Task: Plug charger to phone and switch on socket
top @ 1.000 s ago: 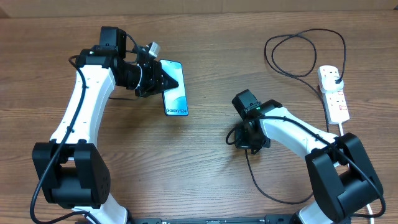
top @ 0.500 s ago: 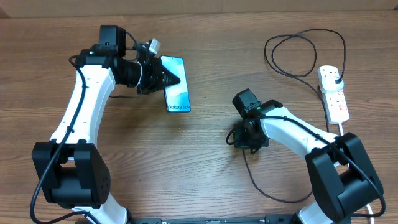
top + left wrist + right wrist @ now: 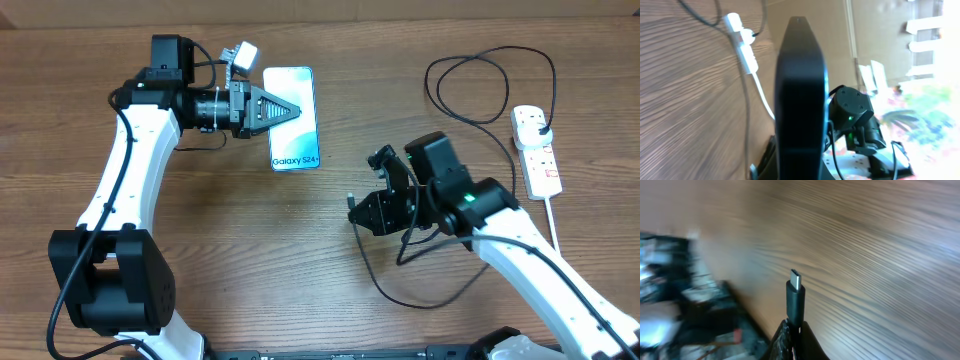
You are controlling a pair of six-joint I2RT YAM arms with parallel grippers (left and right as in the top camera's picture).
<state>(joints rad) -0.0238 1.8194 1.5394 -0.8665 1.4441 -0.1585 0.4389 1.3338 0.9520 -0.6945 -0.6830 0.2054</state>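
Brown wood-grain surface (image 3: 200,250) fills the overhead view. The phone (image 3: 300,140) sits toward the far left, screen up to the camera. Its long axis runs from the far edge toward the robot, with the "Galaxy S24" lettering at the near end. The left pincer (image 3: 290,110) reaches in from the left and is pinched on the phone's left long side, its black fingertips lying over the screen.

The left wrist view shows something else: the phone (image 3: 800,100) edge-on, a thin dark slab rising up the middle of the frame. No screen or lettering shows there. Behind it are the white socket (image 3: 742,42) and the right arm, both blurred.

The right pincer (image 3: 362,212) hangs over the middle of the surface, well apart from the phone with bare wood between them. From above its grip is only a dark cluster. The right wrist view settles it: the fingers are pressed together on the charger (image 3: 795,302) just behind the connector. The connector's metal tip sticks straight out beyond them, crosswise to the fingers. Overhead, that tip points toward the far edge of the surface.

The thin black cable drops from the pincer and loops toward the near edge. Its far stretch curls in a loop at the far right and ends at the plug (image 3: 540,124), seated in the far end of the socket (image 3: 540,160). The socket's long axis also runs far to near.
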